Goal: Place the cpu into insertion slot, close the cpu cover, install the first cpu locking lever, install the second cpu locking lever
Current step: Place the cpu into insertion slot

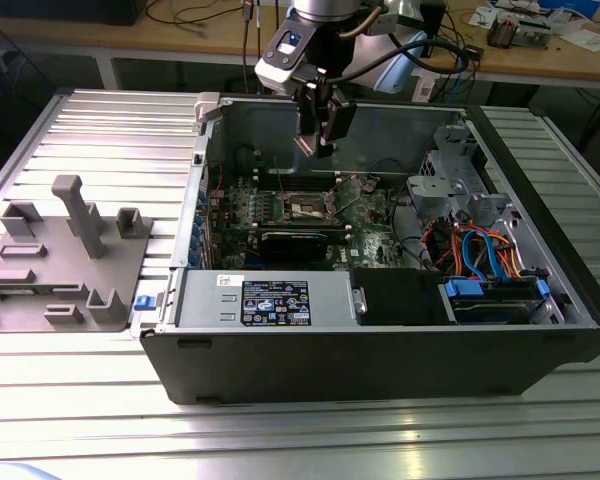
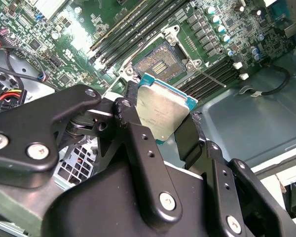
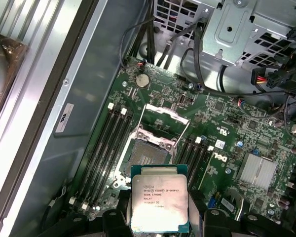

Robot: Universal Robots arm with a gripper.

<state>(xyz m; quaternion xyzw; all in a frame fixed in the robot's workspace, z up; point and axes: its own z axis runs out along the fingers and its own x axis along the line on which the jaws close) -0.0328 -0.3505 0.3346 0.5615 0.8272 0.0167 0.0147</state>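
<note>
Exterior view: my pincer (image 1: 320, 143) hangs inside the open computer case (image 1: 380, 365), directly above the insertion slot (image 1: 305, 207).
Second wrist view: my pincer is clenched on the cpu (image 2: 163, 111), gripping two opposite edges; the bare slot lies just beyond its tips.
First wrist view: the cpu cover (image 3: 158, 140) stands raised beyond the slot.

Support surface: silvery ribbed metal table (image 1: 100, 130); resting directly on it, an open black-and-grey desktop computer case (image 1: 380, 355) lying on its side, lid off; just beside the case, toward the exterior view's left, a grey moulded fixture plate (image 1: 65, 265) with upright posts.
</note>
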